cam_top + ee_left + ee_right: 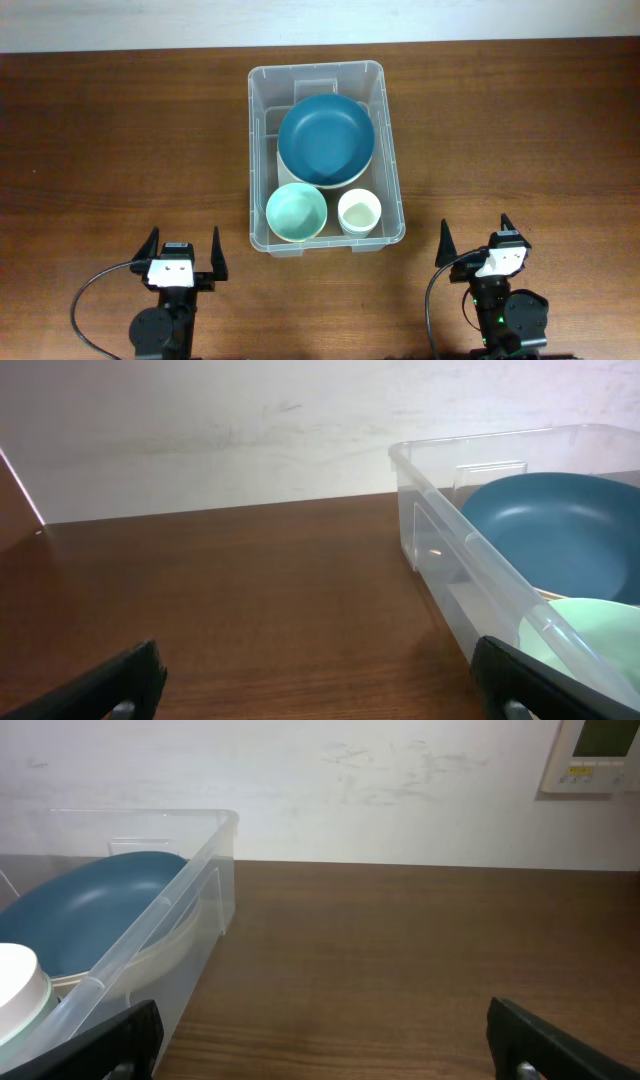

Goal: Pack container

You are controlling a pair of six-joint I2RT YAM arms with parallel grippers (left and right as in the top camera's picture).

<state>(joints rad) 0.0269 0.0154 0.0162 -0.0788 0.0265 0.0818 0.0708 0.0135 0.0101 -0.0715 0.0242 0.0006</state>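
Observation:
The clear container stands at the table's middle. Inside it a dark blue plate lies on a cream plate at the back. A mint green bowl sits front left and a small white cup front right. My left gripper is open and empty, near the front edge, left of the container. My right gripper is open and empty, right of the container. The left wrist view shows the container, blue plate and green bowl. The right wrist view shows the container, blue plate and cup.
The brown wooden table lies under a white wall at the back. A white wall thermostat shows at the right wrist view's upper right. Black cables run from both arm bases at the front edge.

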